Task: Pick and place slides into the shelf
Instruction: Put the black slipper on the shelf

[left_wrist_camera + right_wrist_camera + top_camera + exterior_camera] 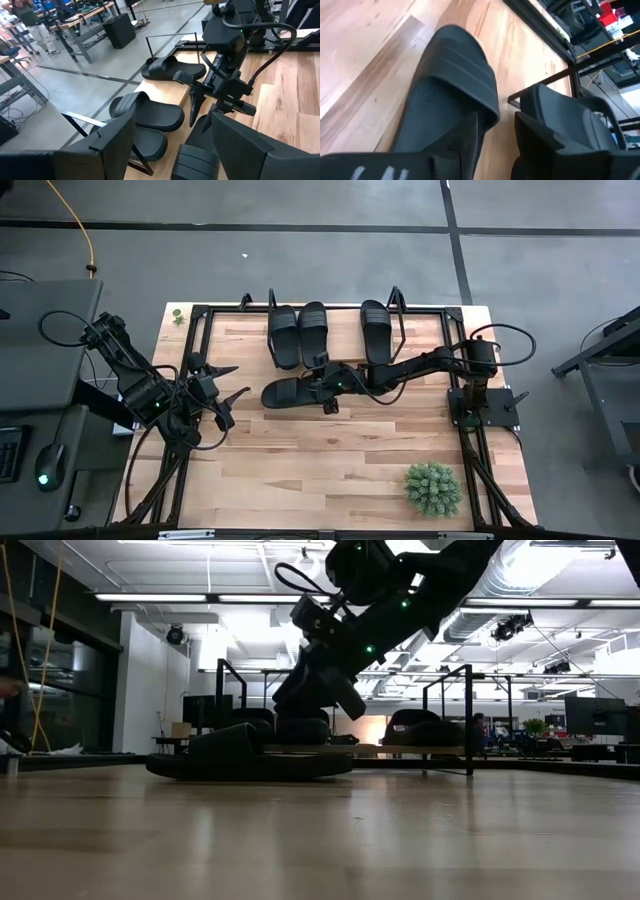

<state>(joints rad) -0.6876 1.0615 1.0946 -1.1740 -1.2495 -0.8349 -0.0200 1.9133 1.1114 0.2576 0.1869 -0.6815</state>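
Observation:
Three black slides lie sole-down on the shelf (343, 330) at the table's far edge: two side by side (285, 337) (313, 330) and one to their right (375, 330). The fourth slide (285, 393) lies flat on the tabletop in front of the shelf, strap end toward the left. My right gripper (326, 387) is open over that slide's right end (445, 145); its fingers are above the slide near its edge, and the low view shows the fingertip (350, 705) above the sole. My left gripper (232, 383) hangs open near the table's left side, facing the slide (192, 162).
A green spiky plant (433, 488) stands near the table's near right corner, and a small green object (177, 315) at the far left corner. The shelf's black tube uprights (398, 305) rise at the far edge. The right arm's base (482, 405) is bolted at the right edge.

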